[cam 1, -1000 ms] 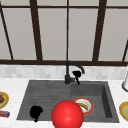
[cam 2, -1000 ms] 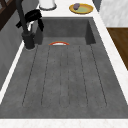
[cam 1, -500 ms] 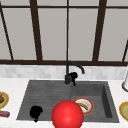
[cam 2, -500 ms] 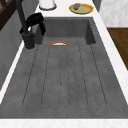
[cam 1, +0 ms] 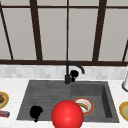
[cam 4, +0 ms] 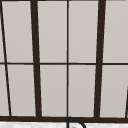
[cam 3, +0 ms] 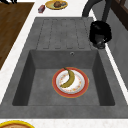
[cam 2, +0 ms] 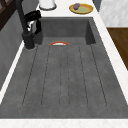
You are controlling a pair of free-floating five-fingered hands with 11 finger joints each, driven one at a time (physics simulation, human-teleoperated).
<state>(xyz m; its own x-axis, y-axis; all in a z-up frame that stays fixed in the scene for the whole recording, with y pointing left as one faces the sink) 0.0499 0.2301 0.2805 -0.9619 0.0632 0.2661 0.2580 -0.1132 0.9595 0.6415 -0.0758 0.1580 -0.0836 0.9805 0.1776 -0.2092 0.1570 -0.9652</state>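
My right hand (cam 1: 74, 74) is at the black faucet (cam 1: 67, 75) behind the sink, curled round its handle; it appears as a black mass by the faucet base in the left side view (cam 2: 33, 17) and the right side view (cam 3: 100, 31). My left hand (cam 1: 35, 112) hangs in front of the counter. In the basin lies a red-rimmed plate (cam 3: 82, 90) with a banana (cam 3: 69, 78) on it. A big red ball (cam 1: 67, 115) floats close to the front camera, covering part of the plate (cam 1: 88, 103).
On the left counter are a yellow plate of brown food (cam 3: 57, 4) and a small red pack (cam 3: 41, 8). The right counter holds a yellow plate (cam 2: 81, 8) and a white jar (cam 2: 47, 3). A window (cam 4: 67, 60) rises behind the faucet.
The right hand has shifted slightly at the faucet handle. The left hand, the ball and the plate are where they were.
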